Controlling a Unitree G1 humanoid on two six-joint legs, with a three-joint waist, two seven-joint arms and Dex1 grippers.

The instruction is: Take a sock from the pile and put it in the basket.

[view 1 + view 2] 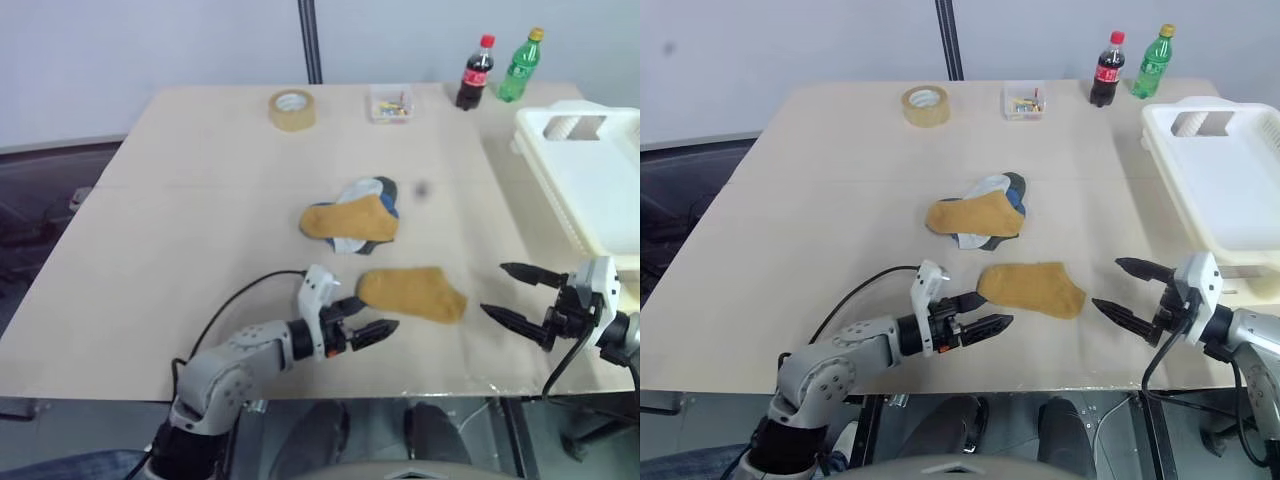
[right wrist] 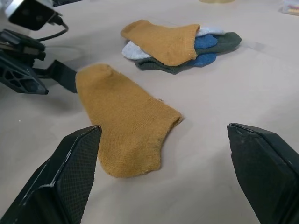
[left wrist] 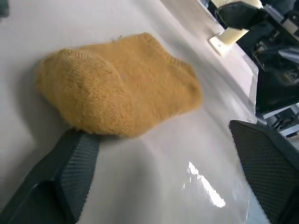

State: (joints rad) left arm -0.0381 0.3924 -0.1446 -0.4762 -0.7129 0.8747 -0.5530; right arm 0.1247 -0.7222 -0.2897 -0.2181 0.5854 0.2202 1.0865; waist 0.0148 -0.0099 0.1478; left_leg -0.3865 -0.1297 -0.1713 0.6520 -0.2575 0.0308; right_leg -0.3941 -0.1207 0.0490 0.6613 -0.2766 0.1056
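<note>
Left claw (image 1: 366, 320): fingers spread apart, gripping nothing; low over the desk (image 1: 180, 220), tips at the toe end of a lone yellow sock (image 1: 412, 293).
Right claw (image 1: 518, 296): wide open, empty, level, pointing at that sock from the other side.
Pile (image 1: 350, 220): mid-desk, yellow sock on top, blue, grey and dark green edges showing beneath.
Basket (image 1: 590, 175): at the desk's right edge, cut off by the frame.
Around: tape roll (image 1: 292, 109), small clear box (image 1: 391, 103), two bottles (image 1: 497, 68) at the far edge.
</note>
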